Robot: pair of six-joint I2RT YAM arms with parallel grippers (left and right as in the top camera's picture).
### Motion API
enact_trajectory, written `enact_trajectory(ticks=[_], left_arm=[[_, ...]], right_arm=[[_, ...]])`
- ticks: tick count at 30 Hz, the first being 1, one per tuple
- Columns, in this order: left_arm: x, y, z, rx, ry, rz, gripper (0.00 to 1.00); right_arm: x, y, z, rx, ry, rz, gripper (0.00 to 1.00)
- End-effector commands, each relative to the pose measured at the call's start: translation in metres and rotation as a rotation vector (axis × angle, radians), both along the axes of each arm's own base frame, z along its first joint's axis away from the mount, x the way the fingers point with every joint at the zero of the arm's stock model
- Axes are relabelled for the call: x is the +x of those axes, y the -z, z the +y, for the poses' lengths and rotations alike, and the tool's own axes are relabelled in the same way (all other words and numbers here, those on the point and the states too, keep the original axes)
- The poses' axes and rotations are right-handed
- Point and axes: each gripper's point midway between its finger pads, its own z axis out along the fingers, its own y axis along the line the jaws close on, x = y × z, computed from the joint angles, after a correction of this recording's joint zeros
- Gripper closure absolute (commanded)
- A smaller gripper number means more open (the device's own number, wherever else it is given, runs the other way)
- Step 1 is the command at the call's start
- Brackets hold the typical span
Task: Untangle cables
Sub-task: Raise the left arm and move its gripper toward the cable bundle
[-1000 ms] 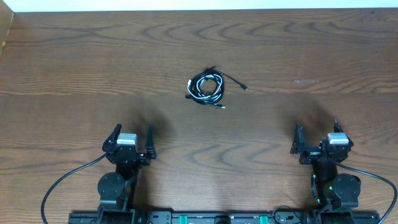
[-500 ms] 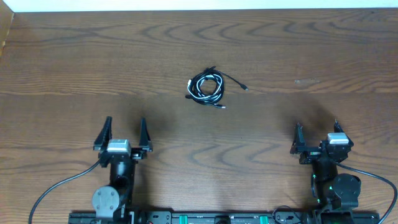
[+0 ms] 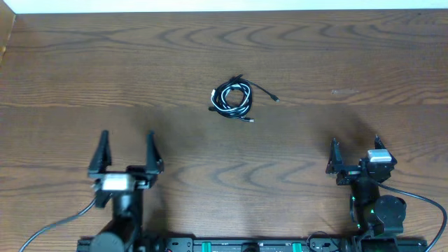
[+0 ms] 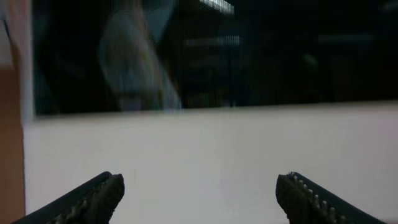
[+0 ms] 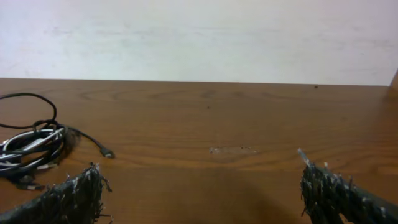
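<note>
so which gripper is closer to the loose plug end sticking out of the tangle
Right. The right gripper sits on the near side and to the right of the plug end; the left gripper is farther, across the tangle.

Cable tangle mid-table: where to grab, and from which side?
Grip the loose black tail that sticks out of the cable tangle on its right, just behind the plug. It lies alone and flat, clear of the rest. Come straight down with the right gripper, probably with the jaws across the cord.

Open table (image 3: pixel 315 56) wood lies on every side of the cables (image 3: pixel 232 99), reachable from any direction.
</note>
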Motion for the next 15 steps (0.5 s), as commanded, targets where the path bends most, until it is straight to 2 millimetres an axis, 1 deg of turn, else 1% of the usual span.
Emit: enact_trajectory(ticks=[1, 4, 8, 11, 13, 15], left_arm=[[-0.019, -0.049, 0.004, -0.009, -0.016, -0.069, 0.16], [-0.019, -0.074, 0.002, -0.002, -0.005, -0.046, 0.16], [-0.011, -0.101, -0.008, 0.029, 0.044, 0.029, 0.16], [0.002, -0.116, -0.013, 0.043, 0.067, 0.125, 0.16], [0.012, -0.123, -0.014, 0.047, 0.073, 0.201, 0.16], [0.021, -0.130, -0.015, 0.050, 0.076, 0.290, 0.16]], right_arm=[[0.000, 0.000, 0.003, -0.006, -0.018, -0.002, 0.01], [0.000, -0.007, 0.004, 0.004, -0.022, -0.032, 0.01], [0.000, -0.030, 0.002, 0.015, -0.012, -0.124, 0.01], [-0.001, -0.045, 0.003, 0.018, -0.017, -0.179, 0.01], [-0.004, -0.059, 0.002, 0.018, -0.016, -0.217, 0.01], [-0.008, -0.078, 0.002, 0.019, -0.015, -0.253, 0.01]])
